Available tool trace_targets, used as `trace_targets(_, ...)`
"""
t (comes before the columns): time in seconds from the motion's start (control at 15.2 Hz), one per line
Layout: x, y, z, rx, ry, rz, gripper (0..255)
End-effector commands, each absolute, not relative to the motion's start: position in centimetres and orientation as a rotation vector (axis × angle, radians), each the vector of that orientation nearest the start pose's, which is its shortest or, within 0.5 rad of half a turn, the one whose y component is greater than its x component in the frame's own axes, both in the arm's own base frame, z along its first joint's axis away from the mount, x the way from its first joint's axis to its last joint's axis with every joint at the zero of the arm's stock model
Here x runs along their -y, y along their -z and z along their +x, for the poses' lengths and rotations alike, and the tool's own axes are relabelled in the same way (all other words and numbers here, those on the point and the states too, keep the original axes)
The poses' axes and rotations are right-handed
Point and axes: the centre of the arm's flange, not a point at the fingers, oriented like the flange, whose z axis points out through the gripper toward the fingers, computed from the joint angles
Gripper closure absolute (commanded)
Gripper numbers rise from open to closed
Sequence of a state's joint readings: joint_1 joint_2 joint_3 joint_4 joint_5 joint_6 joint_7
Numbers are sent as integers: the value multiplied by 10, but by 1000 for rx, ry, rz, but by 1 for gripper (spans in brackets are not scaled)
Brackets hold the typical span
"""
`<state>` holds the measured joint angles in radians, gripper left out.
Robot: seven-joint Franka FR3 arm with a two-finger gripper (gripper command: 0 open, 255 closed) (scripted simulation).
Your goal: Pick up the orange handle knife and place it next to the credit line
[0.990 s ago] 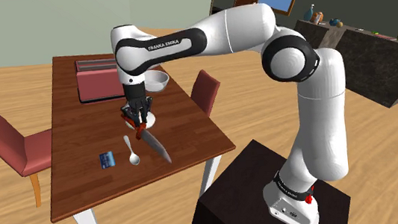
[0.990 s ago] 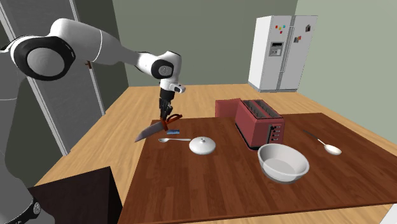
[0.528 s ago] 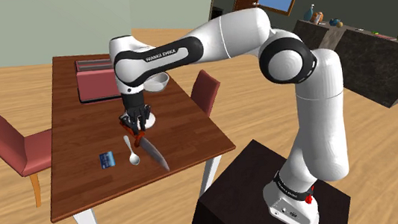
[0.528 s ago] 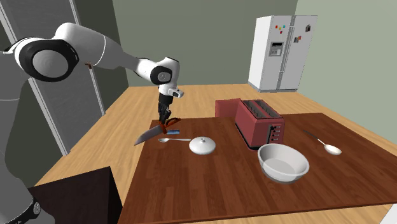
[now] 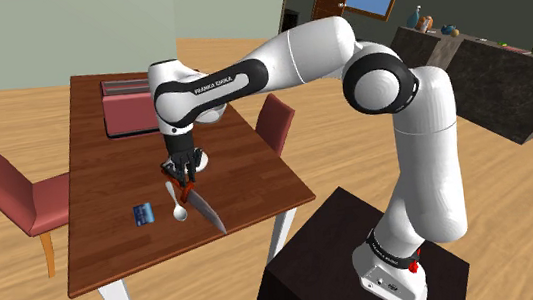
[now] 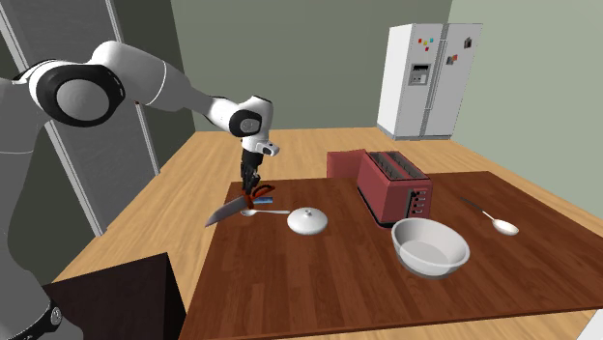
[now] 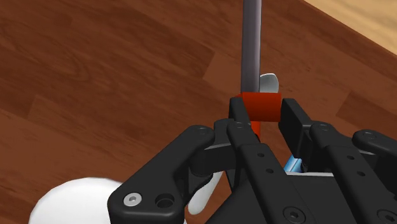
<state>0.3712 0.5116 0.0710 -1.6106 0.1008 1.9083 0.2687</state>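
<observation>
1. Wrist view: the gripper (image 7: 261,109) clasps the knife (image 7: 251,51) by its orange-red handle, one finger on each side.
2. The blade slants down over the wooden table (image 5: 256,170), just beside a spoon (image 5: 176,205).
3. A blue card (image 5: 142,213) lies near the spoon.

We reach to left of centre, gripper pointing down.
In the shoulder view our arm (image 5: 296,56) rises at lower right, bends at upper middle and stretches left; the gripper (image 5: 182,171) hangs vertical, fingers (image 7: 238,114) clamped on the knife (image 5: 208,212).
</observation>
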Motion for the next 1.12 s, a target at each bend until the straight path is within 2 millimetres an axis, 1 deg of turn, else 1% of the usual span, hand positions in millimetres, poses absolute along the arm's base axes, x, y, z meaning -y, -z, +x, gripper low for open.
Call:
trace_targets(0.0,-284,-315,596,191,-376,-3068,255)
trace_targets(0.2,-284,-315,596,191,-376,-3068,255)
trace_targets(0.26,-284,-315,596,191,-376,-3068,0)
trace_targets(0.59,-284,-315,596,191,-376,-3068,0)
trace_targets(0.79,-283,-354,606,191,-376,-3068,0)
trace_targets(0.86,-283,-364,608,191,-376,-3068,0)
trace_targets(1.06,-283,-364,608,191,-376,-3068,0)
